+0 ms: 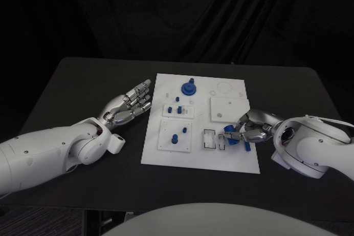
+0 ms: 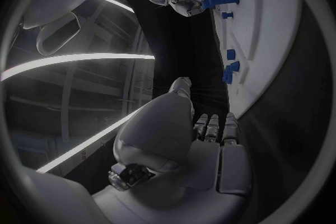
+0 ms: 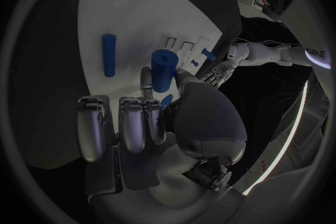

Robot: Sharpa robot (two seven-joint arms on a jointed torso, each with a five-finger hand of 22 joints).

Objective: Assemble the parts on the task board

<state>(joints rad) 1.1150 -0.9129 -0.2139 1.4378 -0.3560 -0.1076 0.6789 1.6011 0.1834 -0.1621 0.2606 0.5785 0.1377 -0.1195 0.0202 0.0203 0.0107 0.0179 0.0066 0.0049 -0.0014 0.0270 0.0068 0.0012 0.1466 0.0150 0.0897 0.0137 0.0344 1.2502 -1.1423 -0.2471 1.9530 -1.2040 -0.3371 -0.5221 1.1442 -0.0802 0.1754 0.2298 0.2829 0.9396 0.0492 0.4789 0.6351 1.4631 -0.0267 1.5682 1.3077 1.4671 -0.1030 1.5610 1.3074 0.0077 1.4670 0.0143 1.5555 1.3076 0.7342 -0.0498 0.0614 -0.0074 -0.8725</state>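
The white task board lies mid-table. My right hand is curled at its right edge and pinches a blue cylinder between thumb and fingers, beside a slotted block. A second blue cylinder lies flat on the board. A blue round part stands near the board's far edge, small blue pegs sit in a raised plate below it, and two more pegs stand lower down. My left hand is held above the table left of the board with fingers spread and nothing in it.
A raised white square plate sits on the board's right half, just beyond my right hand. Black table surrounds the board on all sides. In the left wrist view the board runs past my left hand, with my right hand at its far end.
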